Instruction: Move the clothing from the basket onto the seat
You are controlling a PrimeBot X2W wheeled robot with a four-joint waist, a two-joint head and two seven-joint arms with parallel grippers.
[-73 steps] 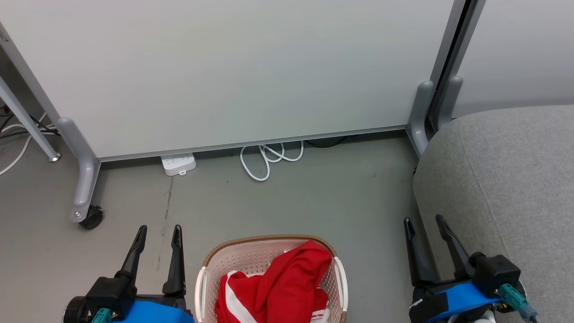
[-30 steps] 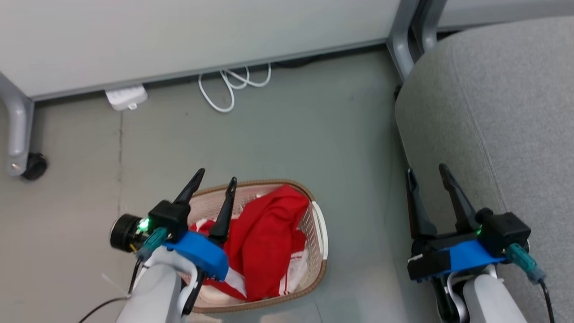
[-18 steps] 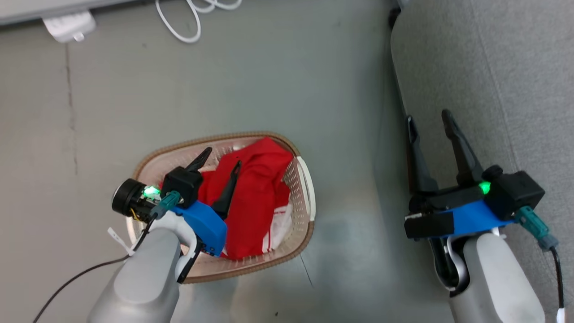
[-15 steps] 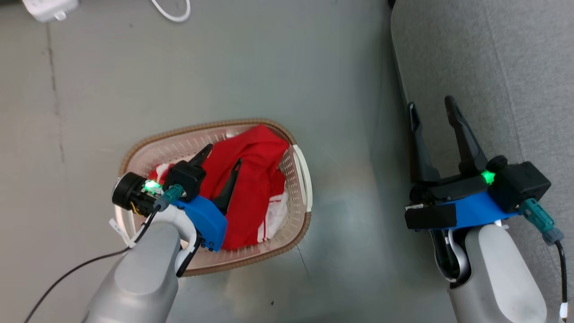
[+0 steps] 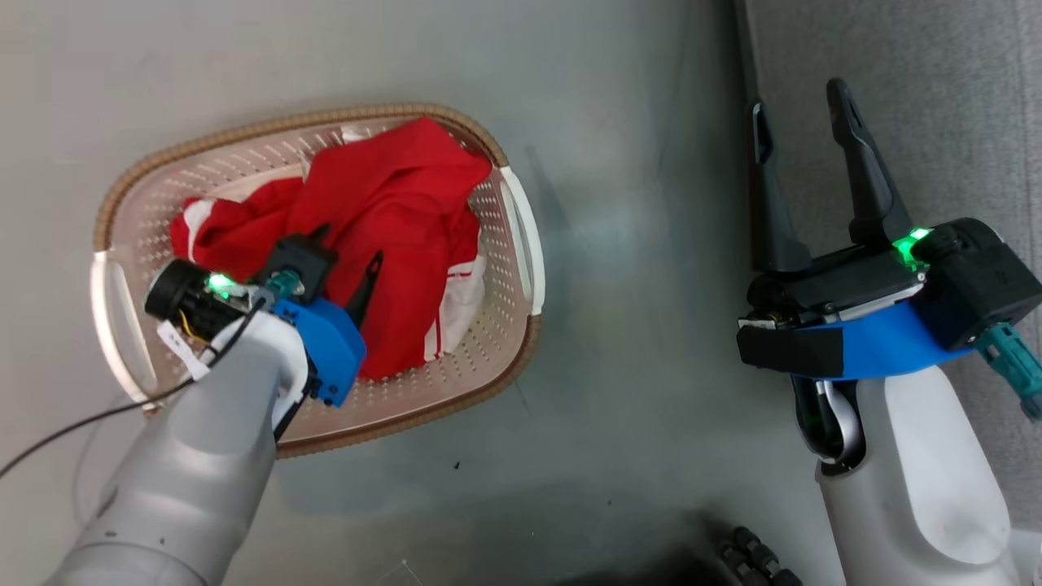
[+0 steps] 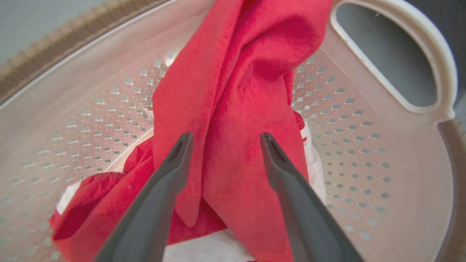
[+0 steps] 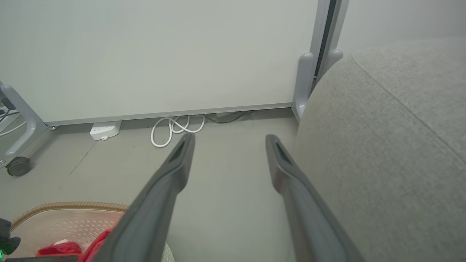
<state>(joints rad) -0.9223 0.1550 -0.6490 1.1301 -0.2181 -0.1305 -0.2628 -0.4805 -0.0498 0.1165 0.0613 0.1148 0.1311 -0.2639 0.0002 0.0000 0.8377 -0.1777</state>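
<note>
Grey floor [image 5: 619, 203] carries the basket [image 5: 521, 228] at ten o'clock, clothing [image 5: 391, 187] inside; the left gripper [image 6: 225, 137] has dropped into it, fingers [image 6: 160, 189] spread astride a red fold, ready to pinch. At two o'clock the right gripper [image 5: 799, 96], spread, waits by the seat [image 5: 936, 98].

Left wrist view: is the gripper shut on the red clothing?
No, the left gripper's two fingers stand wide apart, pointing at the clothing, which lies in the basket.

Dark right pincer [image 5: 799, 99] (blue wrist [image 5: 883, 352])
</note>
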